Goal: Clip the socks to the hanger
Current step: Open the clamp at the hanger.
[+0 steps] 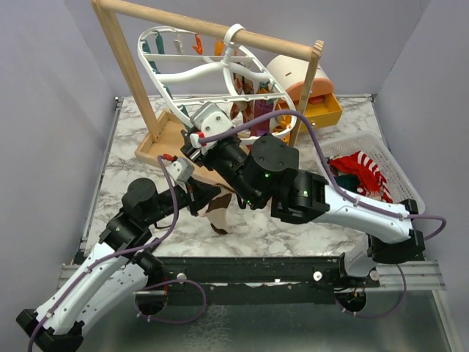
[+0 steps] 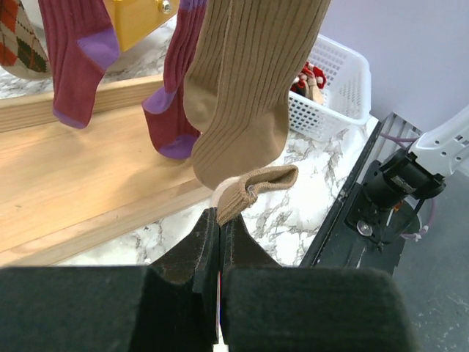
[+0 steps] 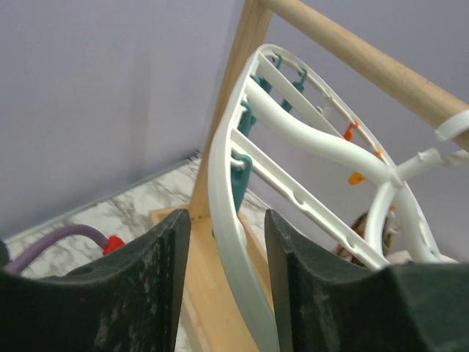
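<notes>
The white hanger (image 1: 192, 72) hangs by its hook from the wooden rack's bar (image 1: 176, 22), with orange and teal clips under it. Two maroon socks (image 2: 77, 51) and two tan socks (image 2: 242, 95) hang from it. An argyle sock (image 2: 18, 44) shows at the far left. My left gripper (image 2: 220, 216) is shut on the cuff of a cream sock (image 2: 264, 183) with brown patches, held low over the marble top (image 1: 220, 214). My right gripper (image 3: 226, 220) is open, its fingers (image 3: 157, 271) on either side of the hanger's rim (image 3: 223, 183) with a gap on each side, just below a teal clip (image 3: 243, 176).
The rack's wooden tray (image 1: 157, 147) lies under the hanger. A white slatted basket (image 1: 399, 180) at the right holds a red-and-white striped sock (image 1: 370, 172) and others. A yellow box (image 1: 326, 110) with a beige cylinder stands behind the rack's right post (image 1: 308, 88).
</notes>
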Available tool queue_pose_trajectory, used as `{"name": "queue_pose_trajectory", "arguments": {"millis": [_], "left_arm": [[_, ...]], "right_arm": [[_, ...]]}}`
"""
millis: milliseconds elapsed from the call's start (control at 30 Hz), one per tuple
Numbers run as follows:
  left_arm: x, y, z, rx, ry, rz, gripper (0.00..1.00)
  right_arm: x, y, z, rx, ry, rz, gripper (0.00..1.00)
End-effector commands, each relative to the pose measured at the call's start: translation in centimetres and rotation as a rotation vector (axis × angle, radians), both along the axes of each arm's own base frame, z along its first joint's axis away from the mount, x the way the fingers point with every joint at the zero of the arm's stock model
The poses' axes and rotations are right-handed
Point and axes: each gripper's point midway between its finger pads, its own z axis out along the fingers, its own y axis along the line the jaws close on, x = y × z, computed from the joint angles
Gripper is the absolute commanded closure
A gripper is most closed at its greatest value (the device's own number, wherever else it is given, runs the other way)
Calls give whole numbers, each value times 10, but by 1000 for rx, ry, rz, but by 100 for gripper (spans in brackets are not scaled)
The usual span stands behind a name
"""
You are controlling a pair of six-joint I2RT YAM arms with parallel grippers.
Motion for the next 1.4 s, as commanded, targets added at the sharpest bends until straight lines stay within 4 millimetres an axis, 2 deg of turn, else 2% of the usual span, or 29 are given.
{"name": "queue_pose_trajectory", "arguments": {"millis": [0, 67, 167, 367, 800, 933, 1267, 1367], "left_arm": [[3, 5, 0, 1, -7, 31, 100], [3, 4, -1, -1, -6, 29, 100], [3, 3, -1, -5, -4, 26, 100], [7, 2, -1, -3, -4, 31, 100], [15, 0, 1, -6, -2, 54, 100], [15, 1, 0, -4, 0, 58, 100], [17, 0, 1, -9, 1, 59, 100], [17, -1, 0, -8, -1, 60, 100]], "right_arm": [[17, -23, 9, -30, -52, -173, 57], [18, -31, 6, -29, -50, -190, 66], [17, -47, 1, -30, -41, -205, 70], [15, -86, -15, -45, -26, -235, 69], [17, -161, -32, -42, -1, -364, 71], [19, -180, -43, -68, -1, -417, 72], [20, -227, -52, 2, 44, -542, 69], [20, -234, -53, 17, 51, -555, 69]]}}
